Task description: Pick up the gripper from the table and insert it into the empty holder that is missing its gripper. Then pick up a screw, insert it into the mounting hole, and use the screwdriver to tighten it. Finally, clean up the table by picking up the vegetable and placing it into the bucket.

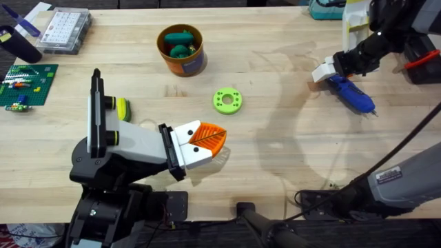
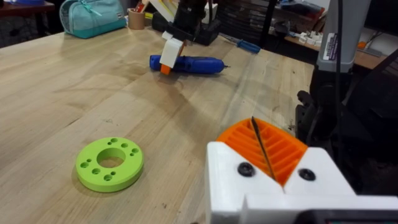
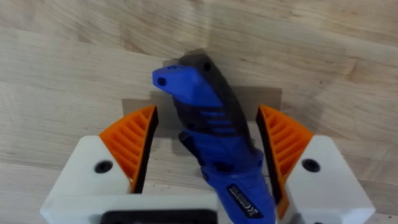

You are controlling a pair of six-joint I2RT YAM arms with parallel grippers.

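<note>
Left of the green ring, the vegetable lay on the table, outside the bucket, so cleanup remained. My left gripper rested pressed closed near the ring. Well right of the ring, my right gripper straddled the lying screwdriver, fingers spread wide, not clamping; I judged tightening still ahead.

Matt wood table; glossy plastic screwdriver; ribbed pads.

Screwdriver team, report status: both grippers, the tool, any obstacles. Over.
Right gripper open, straddling screwdriver lying on table. Left gripper shut, holding nothing. Green ring well clear.
</note>
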